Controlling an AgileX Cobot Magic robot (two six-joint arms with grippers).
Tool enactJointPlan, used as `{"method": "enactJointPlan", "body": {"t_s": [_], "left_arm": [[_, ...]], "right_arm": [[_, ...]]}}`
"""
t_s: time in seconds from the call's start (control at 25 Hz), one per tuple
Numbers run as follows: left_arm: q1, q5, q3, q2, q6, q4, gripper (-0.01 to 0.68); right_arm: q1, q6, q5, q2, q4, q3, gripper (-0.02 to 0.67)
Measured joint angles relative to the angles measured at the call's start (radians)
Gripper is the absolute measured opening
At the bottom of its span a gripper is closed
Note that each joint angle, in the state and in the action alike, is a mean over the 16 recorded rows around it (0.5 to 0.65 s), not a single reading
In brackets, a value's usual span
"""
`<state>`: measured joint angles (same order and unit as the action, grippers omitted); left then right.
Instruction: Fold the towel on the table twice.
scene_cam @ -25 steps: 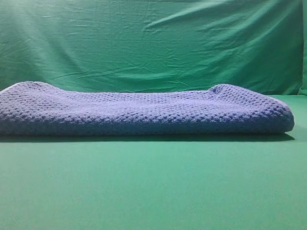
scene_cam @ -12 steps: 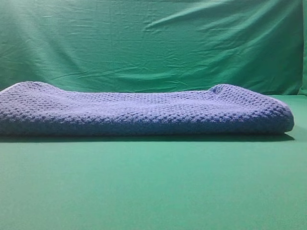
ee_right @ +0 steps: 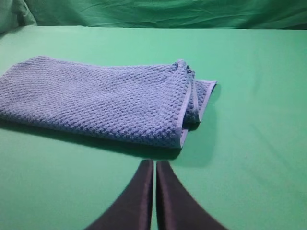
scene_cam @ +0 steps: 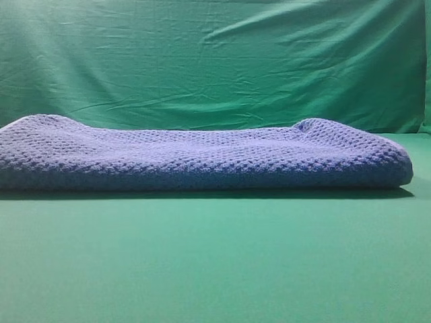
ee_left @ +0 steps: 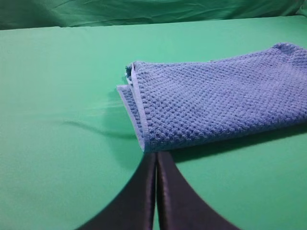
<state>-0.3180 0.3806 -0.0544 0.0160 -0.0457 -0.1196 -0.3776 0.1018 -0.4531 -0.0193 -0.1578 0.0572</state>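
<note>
Nearest each wrist camera, the left gripper [ee_left: 156, 155] and the right gripper [ee_right: 154, 163] are hovering just short of the towel, their dark fingers [ee_left: 172, 191] pressed together on nothing. Beyond them, the towel [scene_cam: 202, 158] is lying folded in layers on the bench [scene_cam: 215, 262]. Farthest back, a wrinkled green backdrop [scene_cam: 215, 60] is hanging.

The folded towel [ee_right: 100, 100] lies flat on the green counter [ee_right: 249, 96]. Just short of its near edge, the right gripper [ee_right: 155, 165] hangs empty, fingers pressed together.
</note>
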Motion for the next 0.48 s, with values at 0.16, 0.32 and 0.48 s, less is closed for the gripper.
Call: {"method": "enactJointPlan", "body": {"t_s": [0.16, 0.32, 0.48], "left_arm": [[0.000, -0.017, 0.028, 0.000, 0.000, 0.000, 0.000], [0.000, -0.033, 0.054, 0.000, 0.000, 0.001, 0.000], [0.000, -0.045, 0.068, 0.000, 0.000, 0.001, 0.000]], "right_arm": [[0.000, -0.001, 0.013, 0.000, 0.003, -0.026, 0.000], [0.000, -0.001, 0.043, 0.000, 0.007, -0.051, 0.000], [0.000, -0.001, 0.073, 0.000, 0.012, -0.074, 0.000]]}}
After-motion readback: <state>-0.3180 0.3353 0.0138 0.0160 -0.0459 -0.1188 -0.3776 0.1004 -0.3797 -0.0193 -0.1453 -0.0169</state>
